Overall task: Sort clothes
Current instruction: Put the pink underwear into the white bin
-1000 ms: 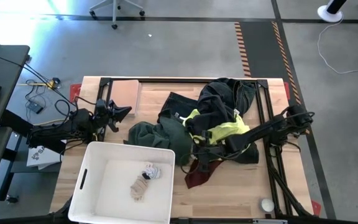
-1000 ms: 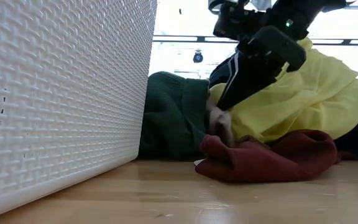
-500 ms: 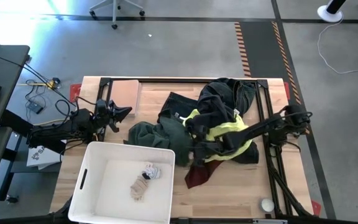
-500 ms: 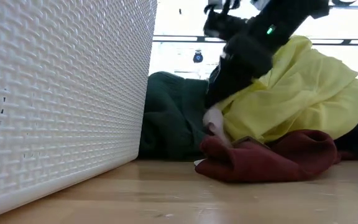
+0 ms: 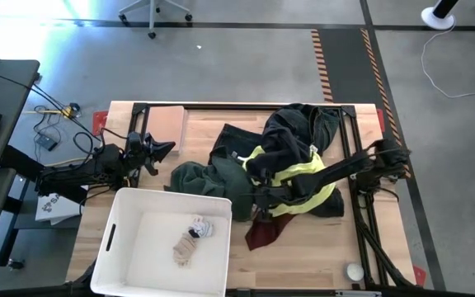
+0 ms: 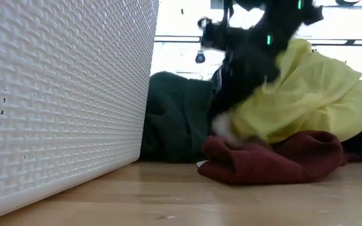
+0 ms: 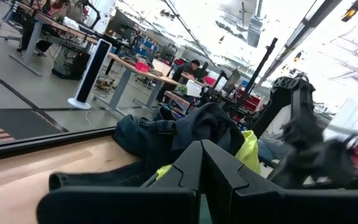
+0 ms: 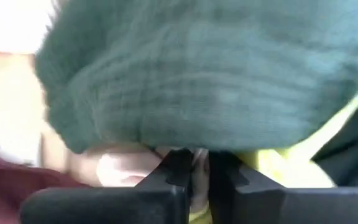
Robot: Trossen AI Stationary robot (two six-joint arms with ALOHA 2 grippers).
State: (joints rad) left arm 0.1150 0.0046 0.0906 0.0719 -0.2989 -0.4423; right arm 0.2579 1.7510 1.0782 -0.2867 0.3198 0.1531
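Note:
The clothes lie in a pile at the table's middle and right: a dark green garment (image 5: 195, 177), a bright yellow one (image 5: 303, 173), a maroon one (image 5: 262, 233) and dark denim jeans (image 5: 299, 124). Patterned socks (image 5: 193, 238) lie in the white bin (image 5: 122, 247). My right gripper (image 5: 258, 196) is at the pile's near left side, between the green and yellow garments, shut on a pale pink garment (image 6: 222, 125). My left gripper (image 5: 162, 149) is shut and empty at the table's left, above the wood. My right gripper pinches a thin bit of the pale pink garment (image 8: 197, 163) between its two fingers. It comes slanting down from the table's right. The pink cloth bunches beside the fingers (image 8: 117, 169) under the dark green garment (image 8: 216, 81) and above the maroon one (image 6: 269, 160).
The tall white bin stands at the near left, its woven wall (image 6: 61, 94) close to the pile. A tan flat board (image 5: 167, 124) lies at the far left. A small white ball (image 5: 353, 271) sits at the near right. A black frame (image 5: 349, 140) runs around the table.
My right gripper, shut on the pale pink garment, has drawn back a little toward the table's far edge, its arm swinging toward the left. The yellow and maroon garments have kept their places.

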